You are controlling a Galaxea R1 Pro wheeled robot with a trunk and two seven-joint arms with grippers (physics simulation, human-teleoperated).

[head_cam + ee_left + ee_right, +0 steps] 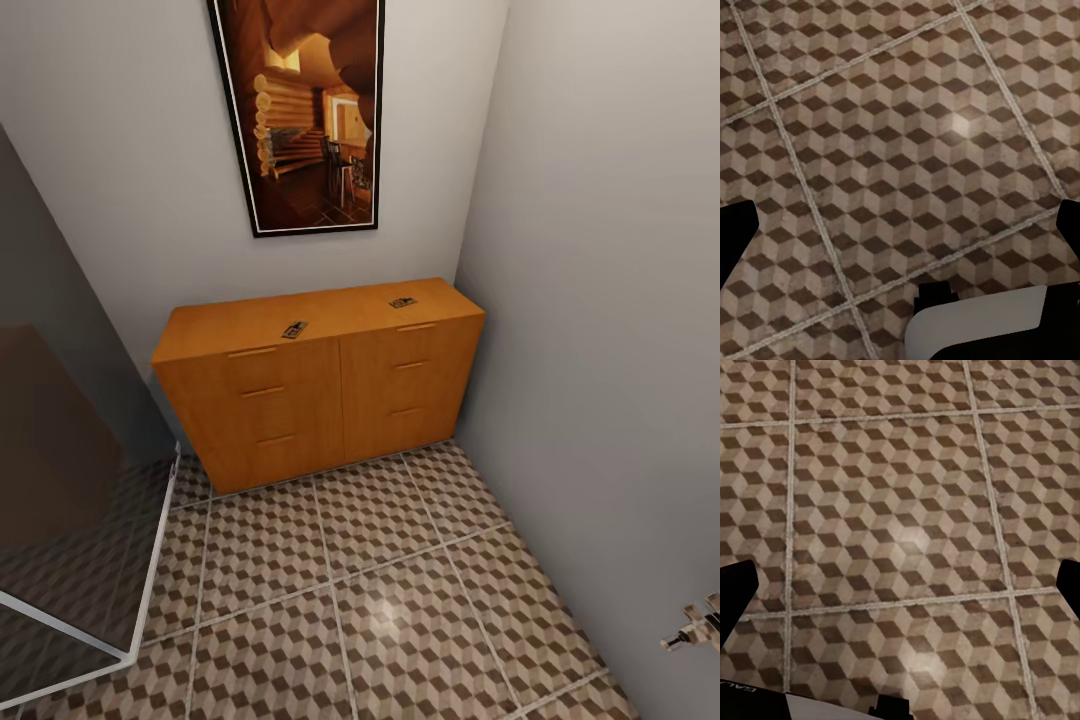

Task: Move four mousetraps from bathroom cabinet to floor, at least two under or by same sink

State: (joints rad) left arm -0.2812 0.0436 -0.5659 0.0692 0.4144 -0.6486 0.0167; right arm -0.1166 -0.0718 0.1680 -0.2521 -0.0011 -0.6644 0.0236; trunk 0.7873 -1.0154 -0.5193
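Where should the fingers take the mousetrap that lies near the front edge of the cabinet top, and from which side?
Probably from above, fingers closing across the narrow width of the mousetrap. It lies flat on the cabinet top, so there is no raised part to grip from the side. It sits near the front edge, slightly turned, so the wrist should turn to match. Details of its metal parts are too small to judge.

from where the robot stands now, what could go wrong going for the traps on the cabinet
1. The two mousetraps lie flat on the cabinet top, so a gripper may push one along rather than pinch it.
2. The farther trap sits close to the right wall, leaving little elbow room.
3. The glass panel at left crowds the base's approach.
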